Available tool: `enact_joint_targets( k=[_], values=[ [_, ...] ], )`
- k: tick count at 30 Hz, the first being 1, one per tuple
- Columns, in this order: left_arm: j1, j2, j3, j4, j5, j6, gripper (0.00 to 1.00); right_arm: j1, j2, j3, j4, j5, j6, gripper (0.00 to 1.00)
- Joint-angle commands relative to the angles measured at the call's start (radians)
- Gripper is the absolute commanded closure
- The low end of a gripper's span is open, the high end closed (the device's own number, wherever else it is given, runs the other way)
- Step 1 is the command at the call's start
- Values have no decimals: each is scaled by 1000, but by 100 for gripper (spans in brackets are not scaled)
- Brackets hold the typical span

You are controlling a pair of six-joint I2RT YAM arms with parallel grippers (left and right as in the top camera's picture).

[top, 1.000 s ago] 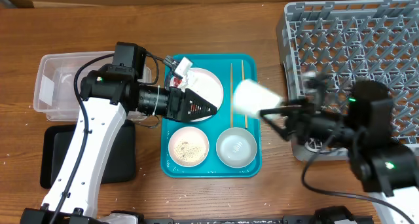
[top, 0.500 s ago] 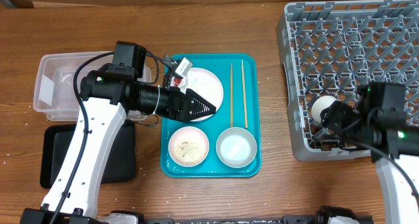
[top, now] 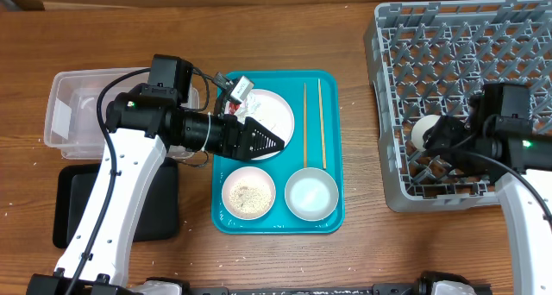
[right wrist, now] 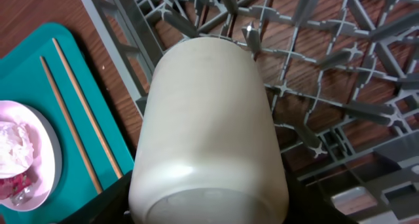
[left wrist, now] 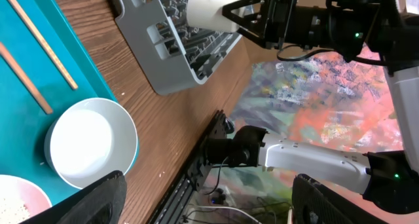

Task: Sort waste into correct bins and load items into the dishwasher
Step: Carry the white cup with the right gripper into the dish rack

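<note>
The right end effector (top: 435, 137) is clamped on a white cup (right wrist: 209, 132), holding it over the near left part of the dish rack (top: 466, 45), with its base toward the wrist camera and its mouth toward the pegs; whether it touches them cannot be told. The left end effector (top: 278, 142) hangs over the near edge of the plate (top: 280, 114) with its fingers (left wrist: 98, 198) spread wide and nothing between them. The wooden desk (top: 345, 243) carries everything. The grey rack stands at its right end and, apart from the cup, nothing shows among its pegs. A teal tray (top: 332, 140) lies in the middle. A clear tub (top: 78, 114) sits to the left of it, and a black tray (top: 73, 200), partly hidden by the left arm, is just in front of the tub. On the teal tray the plate is at the back, with two bowls in front: the left bowl (top: 248, 194) holds rice grains (top: 250, 198), and the right bowl (top: 311, 194) looks empty. Two chopsticks (top: 304, 127) lie side by side along the tray's right part, beside the plate. A crumpled napkin (top: 250, 109) and a red wrapper (top: 231, 109) rest on the plate's left side.
</note>
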Motion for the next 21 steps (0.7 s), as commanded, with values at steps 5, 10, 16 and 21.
enact_joint_targets(
  k=[5,10,16,21],
  values=[
    [-6,4,2,-16,-24,-13,17,-67,-13,81,-75,163,85,44],
    [-6,4,2,-18,-27,-13,17,-198,-10,80,-114,138,84,45],
    [-6,4,2,-17,-27,-13,16,-223,19,80,-64,19,24,44],
    [-6,4,2,-18,-27,-13,17,-225,47,80,-1,10,33,44]
  ],
)
